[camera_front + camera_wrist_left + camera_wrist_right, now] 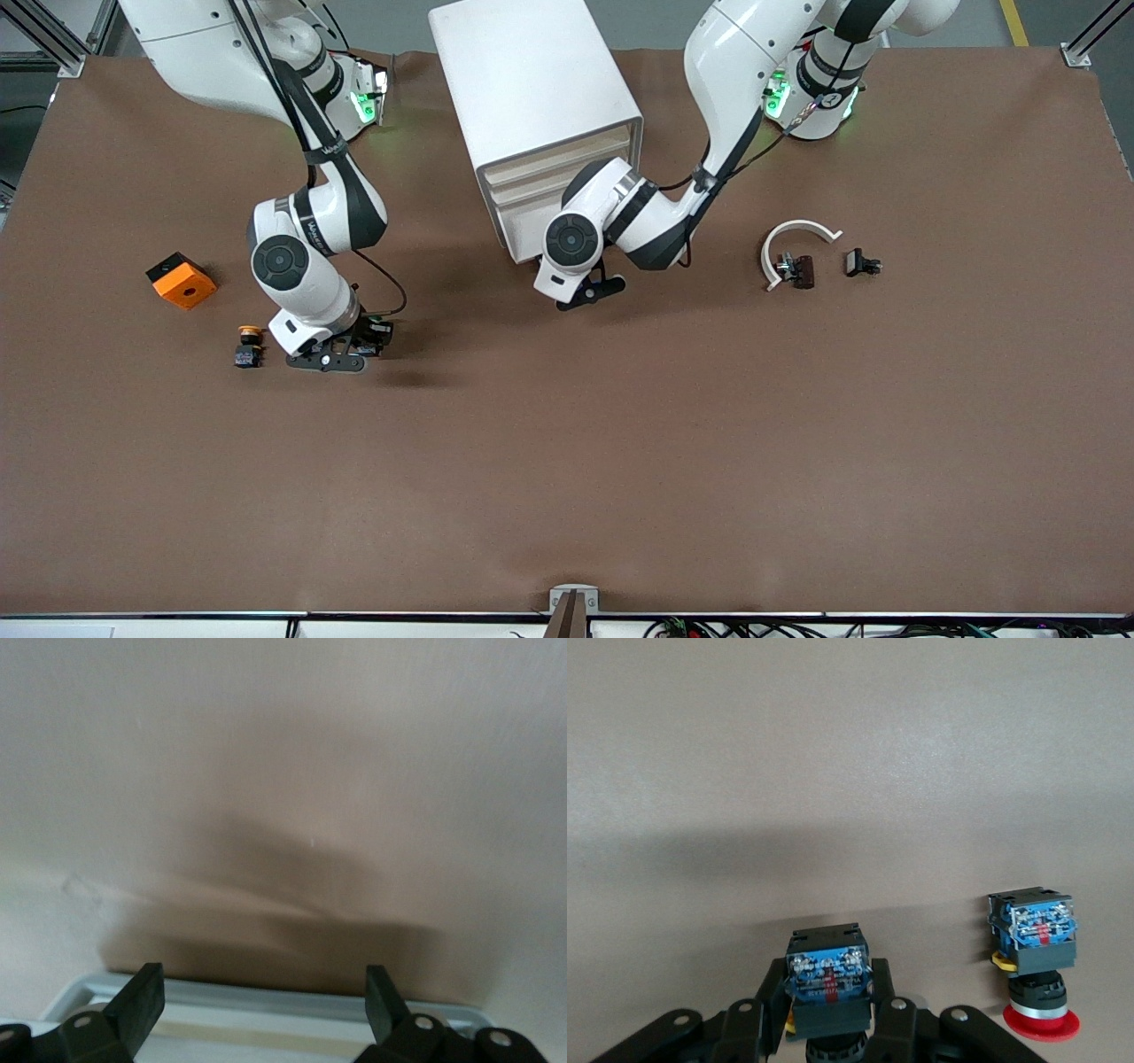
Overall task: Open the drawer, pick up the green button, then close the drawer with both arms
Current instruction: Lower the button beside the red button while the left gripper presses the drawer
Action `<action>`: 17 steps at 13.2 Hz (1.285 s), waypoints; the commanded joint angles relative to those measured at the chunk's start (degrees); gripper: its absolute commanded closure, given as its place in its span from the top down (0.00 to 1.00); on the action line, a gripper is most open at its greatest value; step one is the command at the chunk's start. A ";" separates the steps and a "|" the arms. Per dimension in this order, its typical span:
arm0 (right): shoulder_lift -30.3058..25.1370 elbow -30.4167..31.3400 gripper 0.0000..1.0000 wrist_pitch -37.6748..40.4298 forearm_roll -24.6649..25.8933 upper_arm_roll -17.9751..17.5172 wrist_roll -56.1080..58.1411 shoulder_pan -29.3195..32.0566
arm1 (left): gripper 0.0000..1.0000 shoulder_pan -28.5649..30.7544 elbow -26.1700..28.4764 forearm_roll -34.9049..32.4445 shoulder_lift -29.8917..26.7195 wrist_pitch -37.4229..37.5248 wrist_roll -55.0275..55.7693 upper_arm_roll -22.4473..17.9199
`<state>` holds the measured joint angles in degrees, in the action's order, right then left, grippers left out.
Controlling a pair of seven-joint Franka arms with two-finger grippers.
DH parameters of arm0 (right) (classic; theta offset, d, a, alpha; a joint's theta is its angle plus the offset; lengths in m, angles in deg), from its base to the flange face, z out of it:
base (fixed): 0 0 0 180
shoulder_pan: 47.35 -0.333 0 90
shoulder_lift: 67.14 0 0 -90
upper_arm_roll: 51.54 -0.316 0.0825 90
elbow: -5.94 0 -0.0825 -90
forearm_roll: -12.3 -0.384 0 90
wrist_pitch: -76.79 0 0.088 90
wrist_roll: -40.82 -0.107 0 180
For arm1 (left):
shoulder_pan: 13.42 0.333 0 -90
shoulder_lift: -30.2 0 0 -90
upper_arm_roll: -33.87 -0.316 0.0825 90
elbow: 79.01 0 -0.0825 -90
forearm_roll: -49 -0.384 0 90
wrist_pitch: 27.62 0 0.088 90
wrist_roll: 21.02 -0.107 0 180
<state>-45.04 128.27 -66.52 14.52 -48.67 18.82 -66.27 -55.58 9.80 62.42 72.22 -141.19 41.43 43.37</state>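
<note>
Probably a robotics lab: two white arms (301, 221) on a brown-covered table (620, 461) framed by aluminium rails.

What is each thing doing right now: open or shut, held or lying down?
left tool: open, in front of the drawers.
right tool: shut on the button.
button: held, its cap hidden.
red button: loose, lying on its side.
drawers: look pushed in, but the arm hides part.

left gripper (264, 1001) | fingers (142, 997) standing wide apart (nothing between) | hanging over drawer unit's pale rim (266, 1003)
</note>
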 commanded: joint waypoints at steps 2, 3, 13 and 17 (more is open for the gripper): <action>1.98 0.02 0.00 -1.71 1.21 -0.50 -2.17 0.82 | 1.00 0.14 1.46 0.91 -0.98 0.63 4.07 2.37; 2.42 0.02 0.00 -1.98 1.21 -0.50 -2.61 0.64 | 1.00 0.15 1.46 1.44 -0.98 0.63 5.30 2.98; 3.65 -1.38 1.00 -1.02 1.21 -0.41 -2.88 0.99 | 1.00 0.93 1.11 7.33 -1.33 0.54 5.84 3.43; 2.60 -5.94 1.00 7.39 1.12 -0.50 -3.40 0.91 | 1.00 5.31 -2.31 4.09 -2.99 0.63 5.32 0.53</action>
<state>-41.51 125.61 -64.43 14.52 -48.49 16.91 -66.22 -53.40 8.11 68.46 71.57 -141.32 46.49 44.85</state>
